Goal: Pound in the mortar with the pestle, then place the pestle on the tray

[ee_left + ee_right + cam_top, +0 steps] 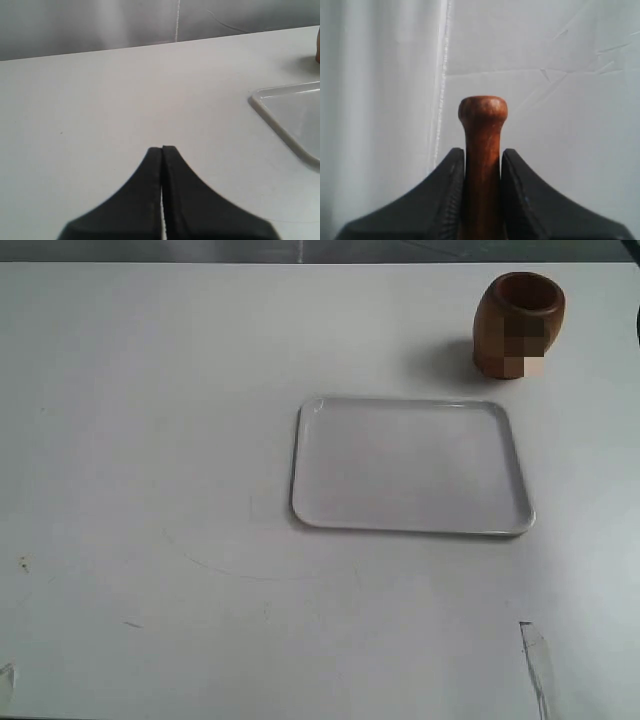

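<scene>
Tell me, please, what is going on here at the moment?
The right gripper is clamped on the pestle at its neck, with the knob showing beyond it. The left gripper is shut and empty, held off to the side, away from the tray. The tray is bare, and the mortar stands upright beyond its far corner, apart from it.

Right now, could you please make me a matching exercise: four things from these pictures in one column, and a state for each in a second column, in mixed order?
Things:
1. mortar
2. tray
3. pestle
4. left pincer

States:
A. shut, holding nothing
B. lying flat, white, nothing on it
C. standing upright, round opening on top
D. gripped by the right pincer

Pairs: 1-C; 2-B; 3-D; 4-A
</scene>
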You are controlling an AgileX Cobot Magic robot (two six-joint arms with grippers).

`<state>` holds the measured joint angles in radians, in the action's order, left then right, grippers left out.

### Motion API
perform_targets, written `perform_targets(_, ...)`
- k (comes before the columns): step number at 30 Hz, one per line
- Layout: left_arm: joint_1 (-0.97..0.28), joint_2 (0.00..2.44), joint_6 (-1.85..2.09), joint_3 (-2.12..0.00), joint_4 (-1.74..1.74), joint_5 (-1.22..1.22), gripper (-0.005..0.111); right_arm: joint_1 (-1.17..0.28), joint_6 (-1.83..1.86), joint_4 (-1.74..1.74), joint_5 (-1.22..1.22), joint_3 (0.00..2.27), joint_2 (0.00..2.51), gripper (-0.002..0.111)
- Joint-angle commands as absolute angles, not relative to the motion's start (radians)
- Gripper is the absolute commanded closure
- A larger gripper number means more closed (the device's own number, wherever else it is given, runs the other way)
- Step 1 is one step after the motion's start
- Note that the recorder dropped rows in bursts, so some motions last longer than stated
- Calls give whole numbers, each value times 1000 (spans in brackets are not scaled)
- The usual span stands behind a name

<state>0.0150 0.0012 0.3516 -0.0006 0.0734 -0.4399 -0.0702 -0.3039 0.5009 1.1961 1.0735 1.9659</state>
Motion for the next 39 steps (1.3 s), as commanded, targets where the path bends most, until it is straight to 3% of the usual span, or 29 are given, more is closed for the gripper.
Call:
perform_targets(1, 7, 0, 343, 0, 66, -437, 107, -68, -304, 523, 1080, 1072, 1977, 108)
perform_targets(18, 7, 0, 343, 0, 66, -437, 107, -68, -262, 513, 1079, 1072, 2215, 108)
perform_targets(24, 7, 0, 343, 0, 66, -437, 107, -68, -266, 511, 1094, 1067, 2106, 108)
perform_targets(28, 7, 0, 343, 0, 66, -437, 107, -71, -278, 569, 1075, 1067, 1901, 108)
perform_targets(33, 7, 0, 343, 0, 66, -437, 107, -165, -415, 1031, 876, 1067, 1761, 108)
perform_targets(35, 7, 0, 343, 0, 66, -437, 107, -242, -570, 1331, 742, 1067, 1792, 108)
perform_targets(39, 7, 0, 343, 0, 66, -437, 107, -292, -807, 1596, 727, 1067, 1863, 108)
